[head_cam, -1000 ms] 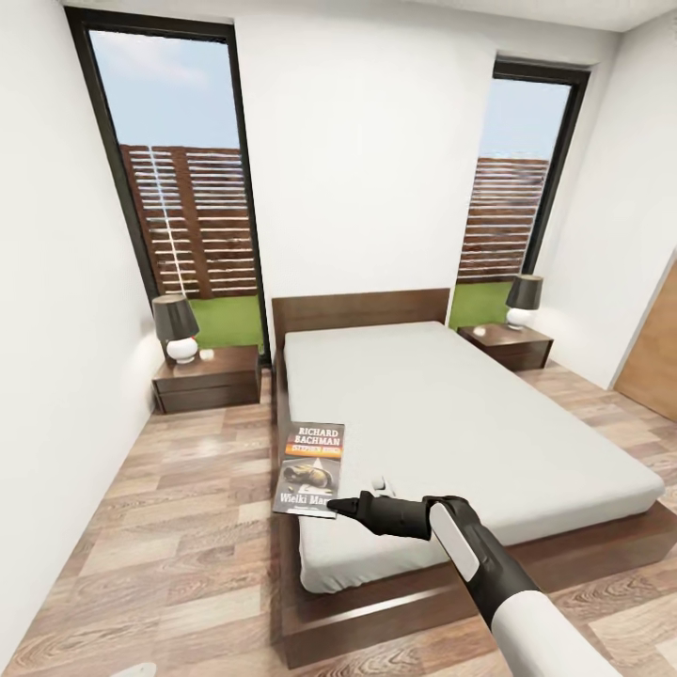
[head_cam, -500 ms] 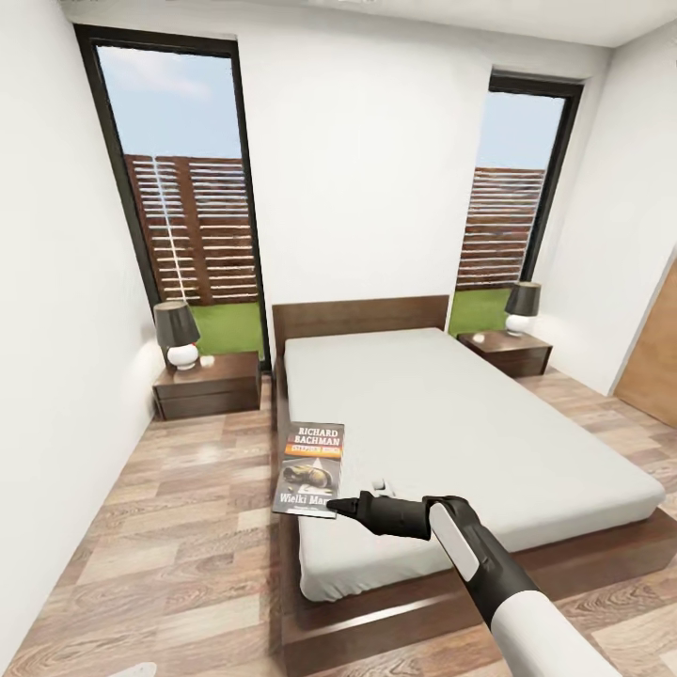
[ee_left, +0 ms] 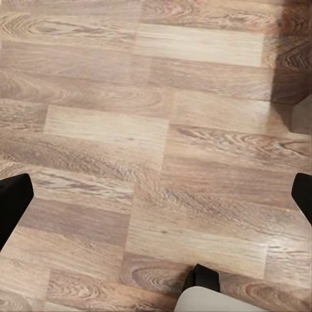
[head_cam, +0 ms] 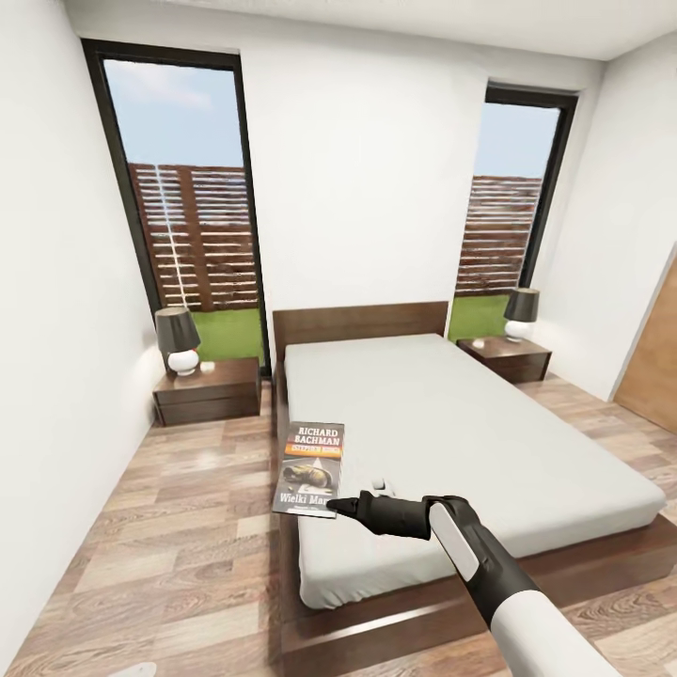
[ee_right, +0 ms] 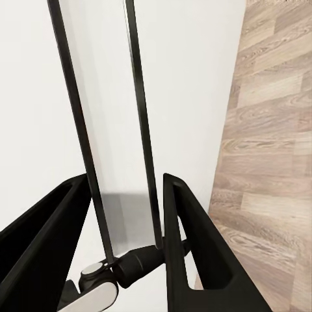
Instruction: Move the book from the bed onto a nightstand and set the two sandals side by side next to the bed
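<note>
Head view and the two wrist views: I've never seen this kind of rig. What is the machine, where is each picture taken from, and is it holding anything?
It is a simulated wheeled robot with two arms, each ending in a two-fingered gripper. The head view looks down from its head into a bedroom with a bed and a nightstand on each side. The right gripper pinches the lower edge of a book near the bed's front corner. The right wrist view looks along those fingers, with the book edge-on between them. The left wrist view looks down at the wood floor; the left gripper is open and holds nothing.
</note>
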Robot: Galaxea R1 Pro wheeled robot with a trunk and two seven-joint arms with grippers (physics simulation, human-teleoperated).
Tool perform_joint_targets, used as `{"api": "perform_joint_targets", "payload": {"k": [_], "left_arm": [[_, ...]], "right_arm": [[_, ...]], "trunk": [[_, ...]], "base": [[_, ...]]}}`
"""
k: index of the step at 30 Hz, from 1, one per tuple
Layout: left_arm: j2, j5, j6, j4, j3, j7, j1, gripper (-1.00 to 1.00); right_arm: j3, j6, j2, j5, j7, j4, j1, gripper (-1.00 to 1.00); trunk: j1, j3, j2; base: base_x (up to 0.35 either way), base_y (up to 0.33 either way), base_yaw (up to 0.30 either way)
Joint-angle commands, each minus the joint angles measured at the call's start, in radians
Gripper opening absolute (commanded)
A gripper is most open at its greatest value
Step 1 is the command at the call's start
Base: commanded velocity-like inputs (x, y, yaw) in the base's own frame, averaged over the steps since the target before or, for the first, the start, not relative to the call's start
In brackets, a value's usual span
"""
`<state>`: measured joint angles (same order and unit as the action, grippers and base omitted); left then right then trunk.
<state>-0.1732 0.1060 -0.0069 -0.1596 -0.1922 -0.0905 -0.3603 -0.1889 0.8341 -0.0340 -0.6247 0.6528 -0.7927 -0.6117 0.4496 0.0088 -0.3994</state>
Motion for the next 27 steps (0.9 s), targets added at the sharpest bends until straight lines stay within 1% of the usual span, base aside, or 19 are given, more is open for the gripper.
{"api": "perform_joint_targets", "payload": {"k": [1,27], "left_arm": [[0.0,0.011,-0.001,0.0,0.002,-0.002,0.0,1.0],[0.0,0.011,-0.001,0.0,0.002,-0.002,0.0,1.0]], "right_arm": [[0.0,0.005,0.0,-0.002,0.001,0.0,0.0,-1.0],[0.005,-0.004,0.0,-0.005,0.006,-0.002,0.0,-1.0]], "trunk": [[0.0,0.0,-0.001],[0.0,0.004,-0.001]], "base": [[0.0,0.0,0.0],[0.0,0.0,0.0]]}}
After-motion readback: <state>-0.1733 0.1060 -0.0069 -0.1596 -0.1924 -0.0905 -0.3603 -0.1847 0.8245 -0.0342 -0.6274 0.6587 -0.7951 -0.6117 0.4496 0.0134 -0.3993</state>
